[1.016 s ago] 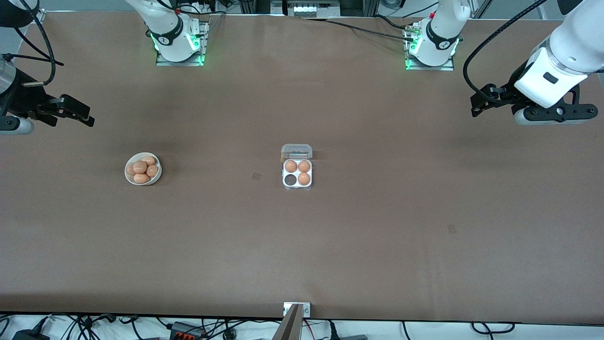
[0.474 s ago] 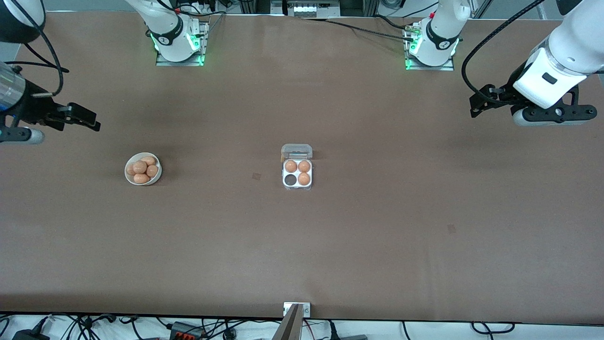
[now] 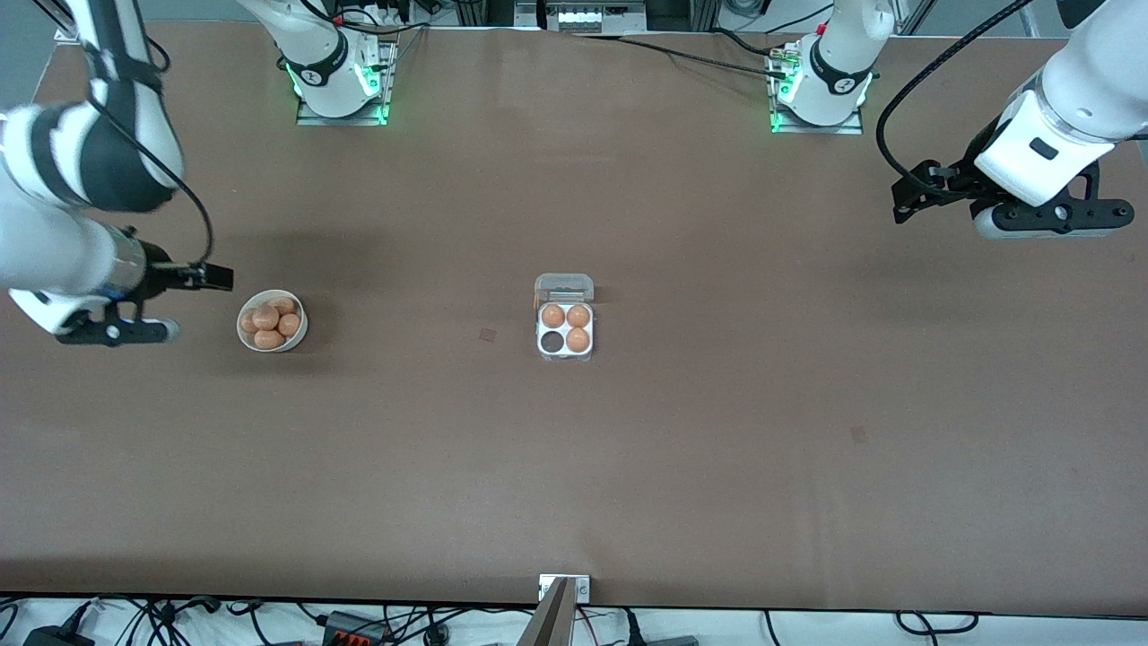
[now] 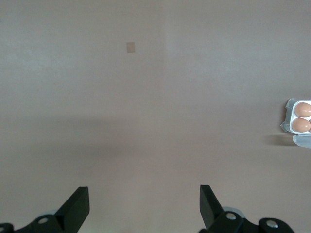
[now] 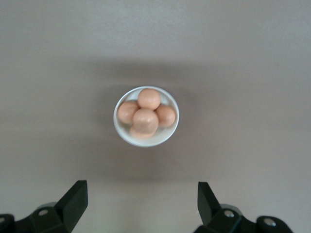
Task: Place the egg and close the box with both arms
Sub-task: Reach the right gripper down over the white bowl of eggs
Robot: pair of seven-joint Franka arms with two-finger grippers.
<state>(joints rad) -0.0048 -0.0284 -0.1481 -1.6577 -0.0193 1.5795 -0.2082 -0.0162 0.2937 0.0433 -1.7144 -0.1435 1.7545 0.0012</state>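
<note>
Front view: right gripper (image 3: 215, 278) hangs just beside the bowl (image 3: 272, 321); box (image 3: 565, 330), lid up, one cell empty, sits well apart.

Left wrist view: left gripper (image 4: 144, 204) gapes wide, empty.

Right wrist view: spread, empty fingers (image 5: 75, 196) frame the eggs (image 5: 145, 116).

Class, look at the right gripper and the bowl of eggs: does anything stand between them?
Nothing visible does. The right gripper hangs open beside the bowl, toward the right arm's end of the table, and only bare table shows between them. The eggs lie uncovered, heaped in the bowl.
</note>
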